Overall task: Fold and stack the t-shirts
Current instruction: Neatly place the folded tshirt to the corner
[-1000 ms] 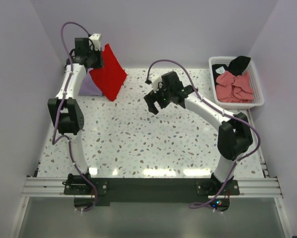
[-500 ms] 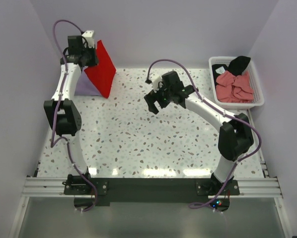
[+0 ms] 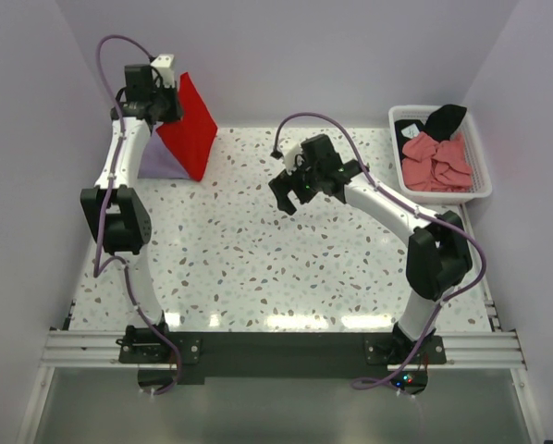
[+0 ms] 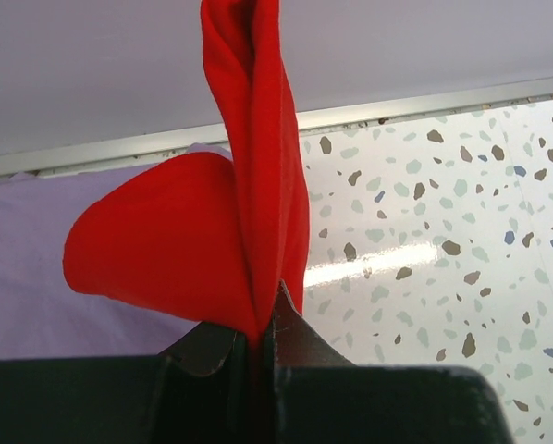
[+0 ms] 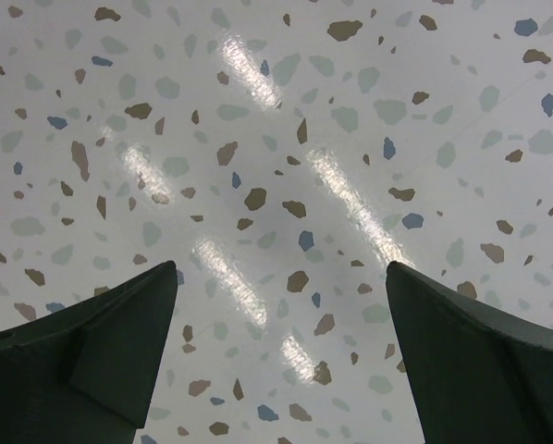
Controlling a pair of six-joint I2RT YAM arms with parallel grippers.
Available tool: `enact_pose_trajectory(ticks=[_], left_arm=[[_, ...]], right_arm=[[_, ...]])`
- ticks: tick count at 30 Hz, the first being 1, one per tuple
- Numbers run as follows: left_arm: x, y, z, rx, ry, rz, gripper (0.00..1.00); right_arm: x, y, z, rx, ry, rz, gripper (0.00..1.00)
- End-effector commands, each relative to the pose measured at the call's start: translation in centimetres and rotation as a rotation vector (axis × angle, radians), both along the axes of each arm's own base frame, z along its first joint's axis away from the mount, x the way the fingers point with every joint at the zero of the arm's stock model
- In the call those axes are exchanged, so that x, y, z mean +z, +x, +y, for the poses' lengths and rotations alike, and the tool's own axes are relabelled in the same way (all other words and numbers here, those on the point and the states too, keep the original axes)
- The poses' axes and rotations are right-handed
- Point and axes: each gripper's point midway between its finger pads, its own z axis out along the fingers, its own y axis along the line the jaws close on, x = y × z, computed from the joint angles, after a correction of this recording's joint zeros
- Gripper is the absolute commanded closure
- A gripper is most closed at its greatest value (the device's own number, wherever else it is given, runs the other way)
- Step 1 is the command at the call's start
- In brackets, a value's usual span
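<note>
Left claw [image 4: 265, 319] clamps the red t-shirt [image 4: 165, 250], arm stretched high far-left; right claw [image 5: 281, 277] gapes over the table [image 5: 276, 111].

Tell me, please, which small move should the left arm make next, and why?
Probably lower the left gripper slowly, so that the red t-shirt comes to rest on the lavender t-shirt. The jaws are shut on the red cloth, which hangs folded from them, and the lavender one lies just below it, ready to be stacked on.
</note>
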Motion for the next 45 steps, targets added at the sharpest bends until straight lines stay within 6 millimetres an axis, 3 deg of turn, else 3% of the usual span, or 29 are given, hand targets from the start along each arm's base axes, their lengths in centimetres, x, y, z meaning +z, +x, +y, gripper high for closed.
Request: enact_pose_trajectory(ticks=[1,13,22,28,36,37,38,39,40,42,43,45], left_arm=[[7.4,0.1,1.2,0.012,0.002,-0.177,1.0],[4.8,1.7,5.9,0.04,-0.002,-0.156,1.0],[-2.4,3.2,10.6,0.016,-0.019,-0.06,1.0],[-4.7,3.7,14.1,0.006,-0.018,-0.073,1.0],[-7.0,4.8,17.3,-0.003,0.099,-0.111,1.0],[-7.4,4.8,17.8,0.009,0.113,-0.108,0.98],[-7.6,4.9,18.1,0.012,0.13,-0.111,0.88],[-7.5,5.2,18.6,0.028,0.148,-0.127,0.62],[-7.8,5.2,19.8,0.073,0.167,-0.123,0.51],[-7.2,5.2,20.5,0.094,0.174,-0.138,0.37],[-6.1,5.2,21.4,0.118,0.191,-0.154,0.25],[-4.2,4.8,22.1,0.139,0.211,-0.176,0.16]], right_arm=[[1.9,-0.2,0.0,0.015,0.019,-0.045,0.01],[1.1,-0.1,0.2,0.014,0.013,-0.022,0.01],[0.3,0.2,0.3,0.017,-0.009,-0.005,0.01],[-0.2,0.6,0.5,0.018,-0.015,0.008,0.01],[-0.6,0.6,0.5,0.022,-0.024,0.019,0.01],[-0.6,0.6,0.5,0.023,-0.027,0.02,0.01],[-0.6,0.5,0.5,0.023,-0.027,0.022,0.01],[-0.6,0.5,0.5,0.025,-0.027,0.021,0.01],[-0.7,0.3,0.3,0.028,-0.036,0.027,0.01],[-0.5,0.3,0.1,0.026,-0.042,0.022,0.01],[-0.5,0.2,0.0,0.025,-0.047,0.024,0.01],[-0.3,0.2,-0.1,0.023,-0.044,0.023,0.01]])
